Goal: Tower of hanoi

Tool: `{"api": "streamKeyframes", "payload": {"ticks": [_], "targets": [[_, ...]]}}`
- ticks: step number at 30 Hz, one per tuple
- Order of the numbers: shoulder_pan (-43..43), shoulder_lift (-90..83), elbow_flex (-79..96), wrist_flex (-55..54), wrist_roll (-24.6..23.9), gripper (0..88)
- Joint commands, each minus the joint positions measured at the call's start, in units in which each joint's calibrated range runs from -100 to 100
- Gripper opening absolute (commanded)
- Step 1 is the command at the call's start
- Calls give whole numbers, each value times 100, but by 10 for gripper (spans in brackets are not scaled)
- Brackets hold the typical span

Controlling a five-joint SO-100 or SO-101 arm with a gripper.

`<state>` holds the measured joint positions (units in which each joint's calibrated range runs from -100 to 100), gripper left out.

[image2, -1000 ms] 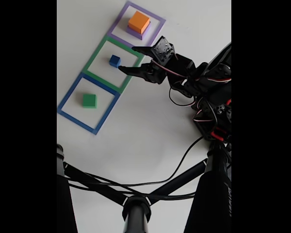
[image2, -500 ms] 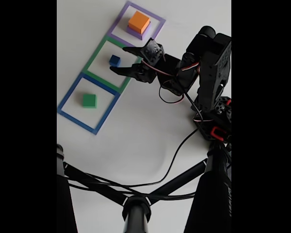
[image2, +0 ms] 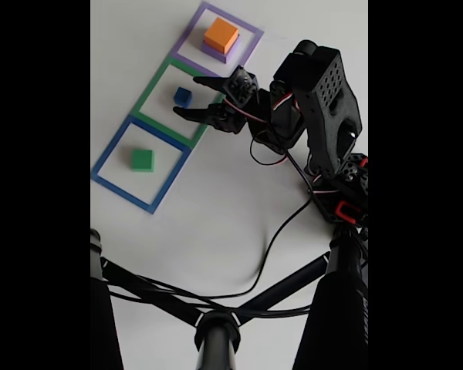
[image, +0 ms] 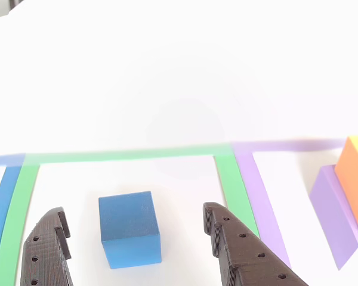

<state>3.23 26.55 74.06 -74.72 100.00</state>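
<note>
Gripper [image: 134, 247] spread wide, straddling small blue cube [image: 129, 228] inside green square outline [image2: 177, 102], not yet touching. Risking a nudge: left finger nearer, possibly shoving cube sideways or twisting it while closing off-centre.

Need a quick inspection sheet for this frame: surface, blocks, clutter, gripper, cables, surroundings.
Surface: white table with blue, green and purple square outlines in a row.
Job's things: blue cube inside the green outline; green block inside the blue outline; orange block stacked on the purple block inside the purple outline.
Clutter: nothing seen.
Gripper: gripper open, fingers either side of the blue cube, not touching.
Cables: black cable trailing across the table from the arm.
Surroundings: black stand legs at the bottom of the fixed view.
</note>
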Motion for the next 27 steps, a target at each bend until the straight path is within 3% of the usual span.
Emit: {"api": "streamKeyframes", "payload": {"ticks": [1,27], "targets": [[-55,151,-261,-261,0,254],[-295,861,-625,-625,0,189]]}}
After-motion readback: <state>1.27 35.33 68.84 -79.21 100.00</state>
